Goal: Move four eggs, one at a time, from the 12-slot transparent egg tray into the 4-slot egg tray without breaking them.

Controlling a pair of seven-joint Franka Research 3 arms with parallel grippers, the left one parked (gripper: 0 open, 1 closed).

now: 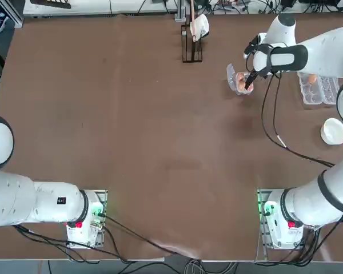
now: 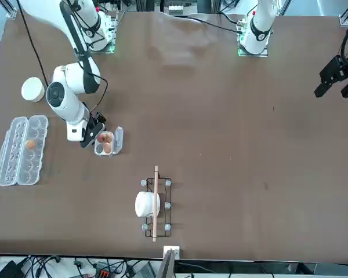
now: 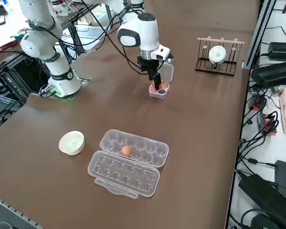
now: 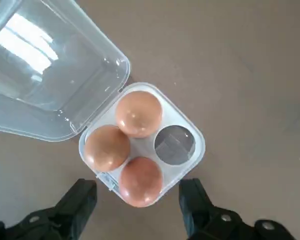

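Right gripper [image 4: 138,200] over 4-slot egg tray [image 4: 185,172], pincer spread wide, nothing between fingers. Three eggs [image 4: 141,181] seated in that tray, one cup bare, its lid open. 12-slot transparent egg tray [image 3: 148,155] lies open to the right of it, one egg [image 3: 127,150] inside. White bowl [image 1: 333,132] sits nearer, right side.

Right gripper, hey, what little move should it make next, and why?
Probably lift away and head back to the long carton: the right gripper is open over the small tray, one cup is empty, and one egg sits in the carton.
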